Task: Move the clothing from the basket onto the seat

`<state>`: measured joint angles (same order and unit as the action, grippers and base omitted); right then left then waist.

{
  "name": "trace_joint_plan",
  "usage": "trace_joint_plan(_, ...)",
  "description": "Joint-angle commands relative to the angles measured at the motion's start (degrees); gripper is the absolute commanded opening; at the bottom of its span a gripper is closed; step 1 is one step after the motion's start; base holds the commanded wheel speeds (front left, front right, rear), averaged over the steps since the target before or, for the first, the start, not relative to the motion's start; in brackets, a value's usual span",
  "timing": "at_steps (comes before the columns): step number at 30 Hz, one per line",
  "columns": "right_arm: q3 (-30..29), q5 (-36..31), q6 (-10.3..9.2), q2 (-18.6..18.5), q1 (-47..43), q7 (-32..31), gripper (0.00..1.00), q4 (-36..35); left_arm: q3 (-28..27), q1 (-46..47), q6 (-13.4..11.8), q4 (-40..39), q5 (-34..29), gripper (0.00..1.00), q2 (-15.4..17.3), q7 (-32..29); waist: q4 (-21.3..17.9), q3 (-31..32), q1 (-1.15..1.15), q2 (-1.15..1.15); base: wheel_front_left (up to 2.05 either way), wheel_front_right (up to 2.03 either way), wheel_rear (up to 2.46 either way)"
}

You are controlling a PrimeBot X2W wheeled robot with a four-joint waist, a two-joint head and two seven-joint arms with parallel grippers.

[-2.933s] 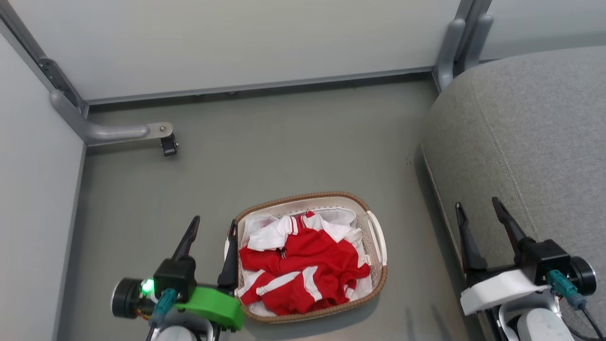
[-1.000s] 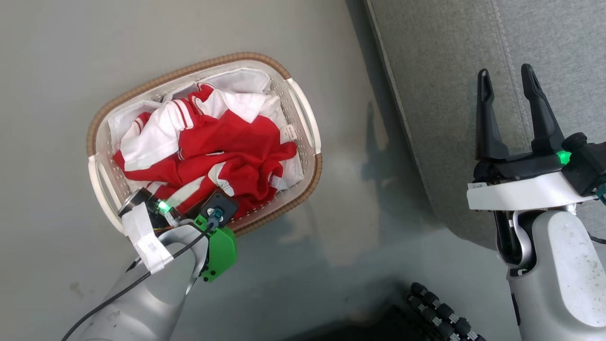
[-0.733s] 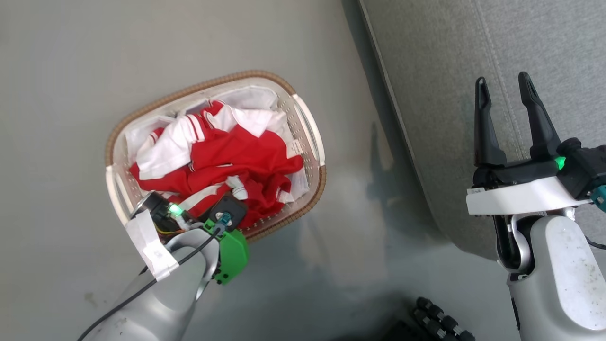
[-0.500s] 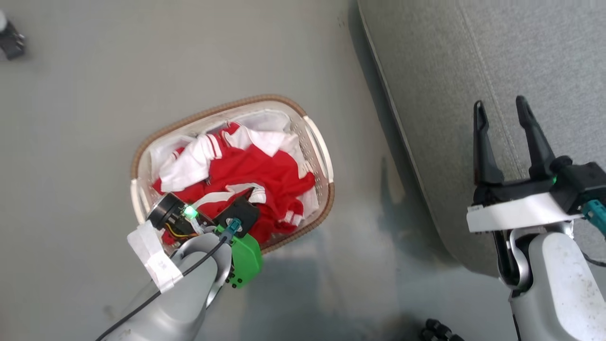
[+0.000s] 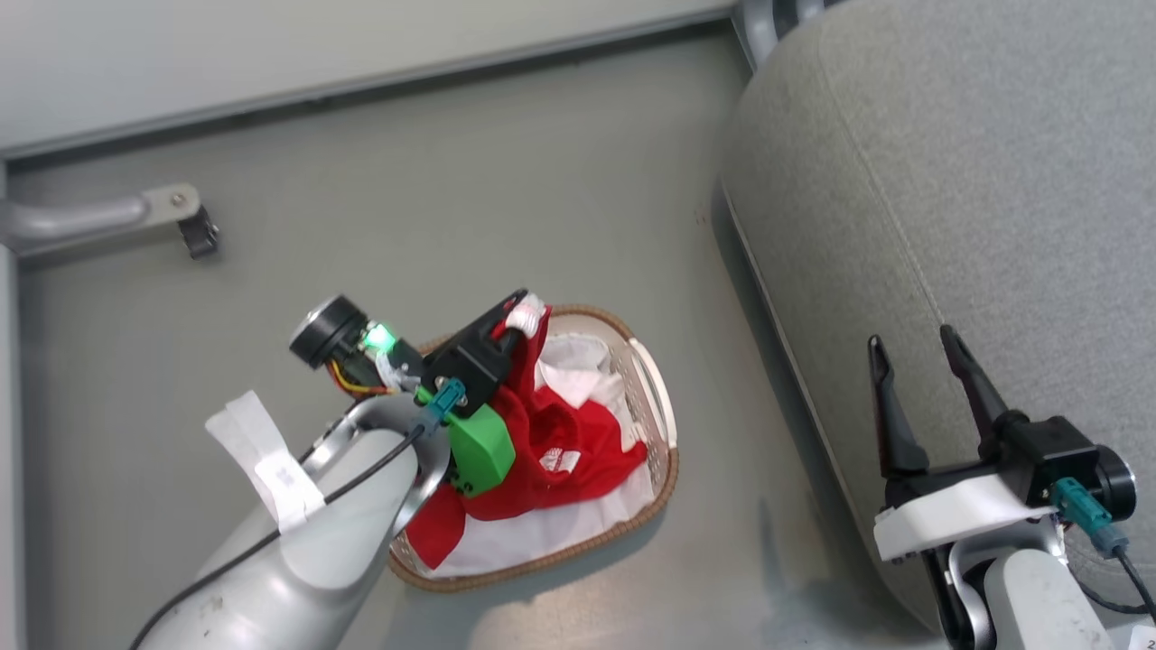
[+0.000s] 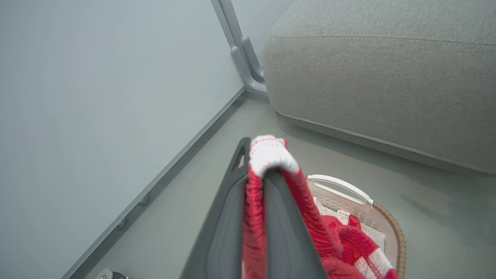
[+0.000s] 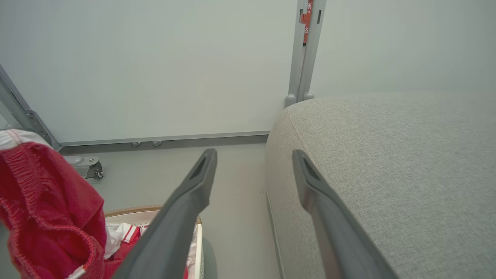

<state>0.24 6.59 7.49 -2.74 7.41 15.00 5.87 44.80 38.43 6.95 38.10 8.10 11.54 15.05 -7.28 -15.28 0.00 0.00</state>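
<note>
1. Closest in, lower right: right gripper point(image 5: 910, 338), fingers spread wide and empty, poised over the near edge of the seat point(image 5: 948, 181).
2. Lower left: pale forearm point(image 5: 271, 569) climbing to the left gripper point(image 5: 517, 318), fingers pinched tight on the clothing point(image 5: 560, 451). White cuff bunched at the very tips, and red fabric caught between the two fingers in the left wrist view.
3. Hanging from that grip: red cloth draped down from the fingertips, upper part held above the basket point(image 5: 657, 390), lower folds resting inside it, a small white mark facing up.
4. Under the red: white sheet lining point(image 5: 542, 537) spread across the basket bottom, with more red-and-white striped cloth tucked near the far handle.
5. Basket down on the floor point(image 5: 470, 181), near the seat's front, a strip of floor between the two.
6. Beyond that: the grey seat, big and rounded, with a stitched seam running along its top.
7. Farthest back: a metal bracket with a small caster point(image 5: 194, 230) off to the left, and a pale wall point(image 5: 271, 54) behind everything.
</note>
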Motion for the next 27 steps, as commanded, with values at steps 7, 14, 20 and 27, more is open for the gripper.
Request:
trace_joint_plan(7, 2.87, -0.83, 0.00, -0.26, -2.05, 0.28, 1.00, 0.52, 1.81, 7.63, 0.46, -4.74, 1.27, 0.00, 1.50, -1.18, 3.05, 11.49, 0.00, 0.00, 0.00, 0.00, 0.00)
trace_joint_plan(14, 5.66, -1.13, 0.00, -0.26, -0.53, 0.28, 1.00, 0.48, 1.69, 13.24, 0.51, -6.30, 3.97, 0.00, 0.79, -2.92, 2.57, 13.43, 0.00, 0.00, 0.00, 0.00, 0.00)
trace_joint_plan(20, 7.91, -0.92, 0.00, -0.26, 1.30, 0.28, 1.00, 0.21, 0.69, 16.74, 0.49, -5.59, 5.42, 0.00, -0.13, -3.47, 2.20, 14.25, 0.00, 0.00, 0.00, 0.00, 0.00)
trace_joint_plan(27, 10.28, -0.71, 0.00, -0.26, 2.88, 0.28, 1.00, 0.76, 0.22, 18.64, 0.35, -5.45, 6.76, 0.00, -1.25, -3.36, 2.49, 14.71, 0.00, 0.00, 0.00, 0.00, 0.00)
